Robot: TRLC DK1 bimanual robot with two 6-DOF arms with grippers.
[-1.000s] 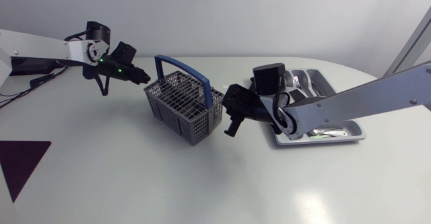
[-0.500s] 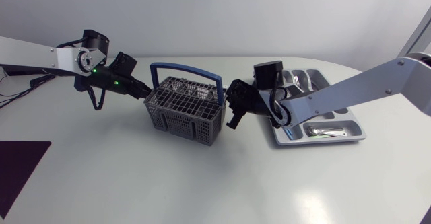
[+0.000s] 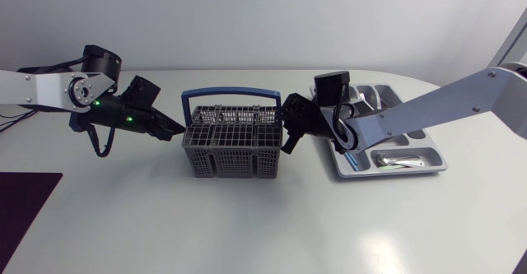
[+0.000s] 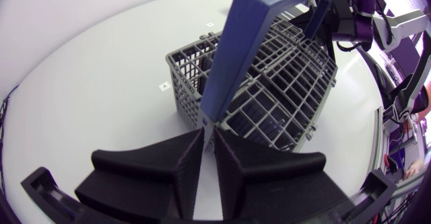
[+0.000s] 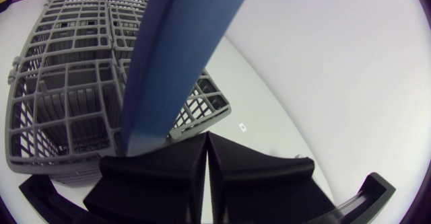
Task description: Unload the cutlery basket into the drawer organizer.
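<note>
Slightly open, at base of basket handle: L claw. Pinched shut & empty: R claw [image 3: 287,146], tips against basket [image 3: 235,149] end. Risk: tipping or skidding w/ uneven push.

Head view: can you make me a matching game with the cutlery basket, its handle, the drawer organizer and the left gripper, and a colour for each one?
Things:
1. cutlery basket
2. basket handle
3. drawer organizer
4. left gripper

Colours:
A. blue
B. matte black
C. grey
D. silver

Right pairs: 1-C, 2-A, 3-D, 4-B.
</note>
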